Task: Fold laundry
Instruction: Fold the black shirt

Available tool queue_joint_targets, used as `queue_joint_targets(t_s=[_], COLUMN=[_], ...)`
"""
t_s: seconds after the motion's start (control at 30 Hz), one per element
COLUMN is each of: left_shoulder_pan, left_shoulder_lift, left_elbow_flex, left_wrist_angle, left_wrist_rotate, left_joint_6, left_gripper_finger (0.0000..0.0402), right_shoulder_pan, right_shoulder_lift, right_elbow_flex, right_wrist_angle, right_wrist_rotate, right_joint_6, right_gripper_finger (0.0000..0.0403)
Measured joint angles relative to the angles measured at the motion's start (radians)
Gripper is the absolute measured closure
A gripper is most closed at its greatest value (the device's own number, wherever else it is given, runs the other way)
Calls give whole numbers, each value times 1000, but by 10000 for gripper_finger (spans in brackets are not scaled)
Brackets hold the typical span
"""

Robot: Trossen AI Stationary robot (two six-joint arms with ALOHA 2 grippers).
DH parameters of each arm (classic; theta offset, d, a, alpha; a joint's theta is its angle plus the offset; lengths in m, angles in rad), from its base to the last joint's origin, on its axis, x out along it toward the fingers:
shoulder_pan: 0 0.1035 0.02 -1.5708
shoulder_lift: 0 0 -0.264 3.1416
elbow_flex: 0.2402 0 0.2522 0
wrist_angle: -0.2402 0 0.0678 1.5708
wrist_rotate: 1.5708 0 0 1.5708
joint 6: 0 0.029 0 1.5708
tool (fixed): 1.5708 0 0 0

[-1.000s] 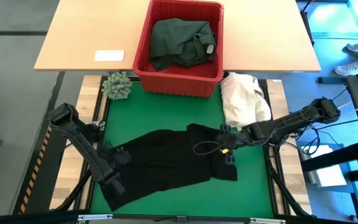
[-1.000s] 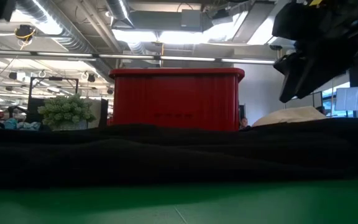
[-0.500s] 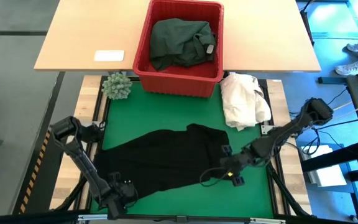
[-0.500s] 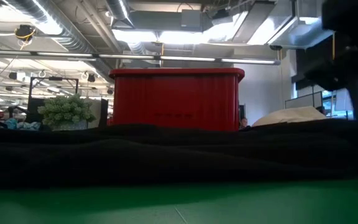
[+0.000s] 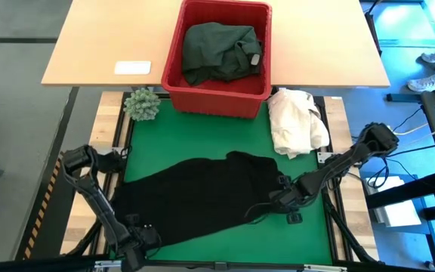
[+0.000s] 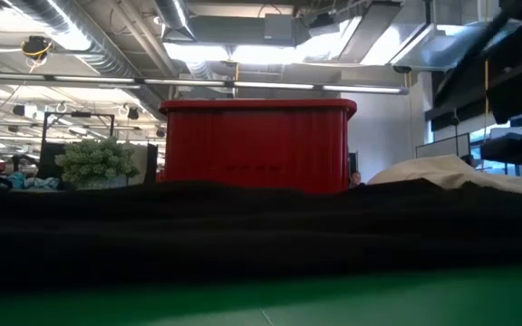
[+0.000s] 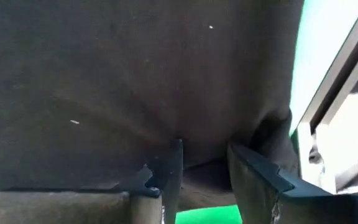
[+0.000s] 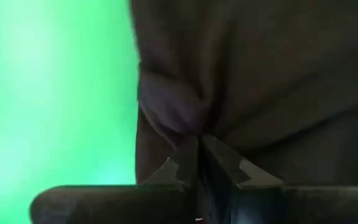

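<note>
At the left near corner of the green mat (image 5: 202, 136) sits the left gripper (image 5: 136, 240), low at the near-left edge of the black garment (image 5: 195, 195). In the left wrist view its two fingers (image 7: 169, 171) stand a little apart, and a fold of the black cloth sits between them, so it is open around the garment's edge there.

The black garment is spread flat across the middle of the mat, wide from the near-left corner up to a bump near the centre. In the low view it makes a long dark band (image 6: 243, 235) across the whole picture.

Behind the mat, at the left, stands a small green plant (image 5: 142, 104). On the wooden table (image 5: 97, 45) lies a white card (image 5: 133, 67). To the right of it stands the red basket (image 5: 174, 53), and a dark green garment (image 5: 221, 49) lies bunched inside it.

At the right edge of the black garment is the right gripper (image 5: 281, 198). In the right wrist view its fingers (image 8: 188, 163) are pressed nearly together and they nip a small pucker of the black cloth.

Further right, at the far right corner of the mat, lies a cream-white cloth heap (image 5: 297, 121), apart from the black garment.
</note>
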Motion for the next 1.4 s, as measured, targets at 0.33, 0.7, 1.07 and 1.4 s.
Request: queue_joint_targets(t_s=[0.33,0.7,1.07,1.4], left_shoulder_pan=[-10,8,59,275], left_shoulder_lift=[43,-12,-14,-14], left_elbow_flex=[2,117,176,118], left_wrist_angle=[-6,-204,-220,-91], left_wrist_rotate=[153,-66,-448,-653], left_joint_6=[7,9,134,452], left_gripper_finger=[281,281,280,280], right_shoulder_pan=[0,0,-39,-236], right_shoulder_lift=[-73,-159,-192,-170], right_elbow_flex=[-3,46,76,76], right_wrist_angle=[-253,-268,-143,150], right_wrist_rotate=[1,12,245,177], right_joint_6=[77,78,-19,-240], right_gripper_finger=[395,391,391,391])
